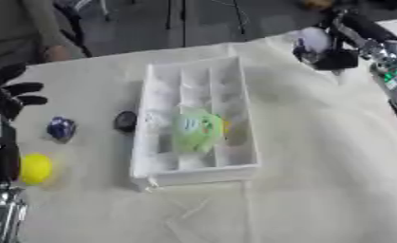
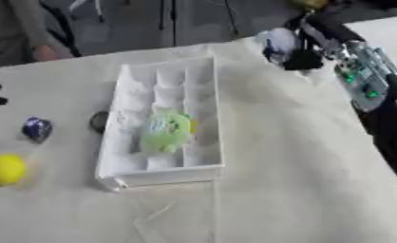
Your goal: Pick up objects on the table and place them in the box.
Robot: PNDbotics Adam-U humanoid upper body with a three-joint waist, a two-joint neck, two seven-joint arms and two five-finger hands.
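Box point(image 1: 152, 102) on my table point(image 1: 318, 190) contains a green toy point(image 1: 196, 130); right robot hand point(image 1: 335, 54) grasps a pale object point(image 1: 314, 40) beyond it, left robot hand point(image 1: 11, 95) unclenched beside yellow ball point(image 1: 35, 168).

Nothing is showing any readable writing — no words, numbers, brand marks or signs are coming through anywhere. The white box point(image 1: 195, 121) is looking plain on its walls and dividers, the green toy point(image 1: 197, 130) inside it is carrying only a blurred pale patch, and the small blue thing point(image 1: 61, 128) on the table is showing light flecks — too smeared to be making out as letters
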